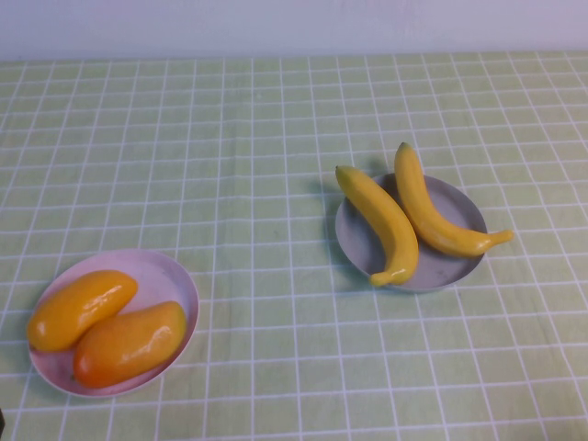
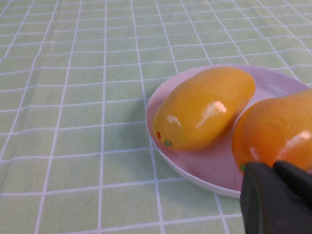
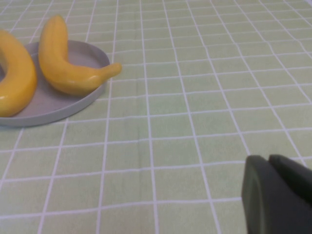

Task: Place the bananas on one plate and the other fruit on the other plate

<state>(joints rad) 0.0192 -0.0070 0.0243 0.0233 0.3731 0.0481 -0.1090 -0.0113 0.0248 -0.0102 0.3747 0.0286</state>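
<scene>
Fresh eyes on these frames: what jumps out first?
Two yellow bananas lying side by side on the grey-blue plate, right of centre, tips overhanging its rim. Next, two glossy orange-yellow fruits touching on the pink plate, near left. Neither arm shows from above; the left end effector is by the pink plate, the right end effector over bare checked cloth.

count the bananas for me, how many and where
2, both on the grey-blue plate right of centre: one banana on its left side, the other banana on its right, tip over the rim. The left gripper and right gripper hold nothing.
</scene>
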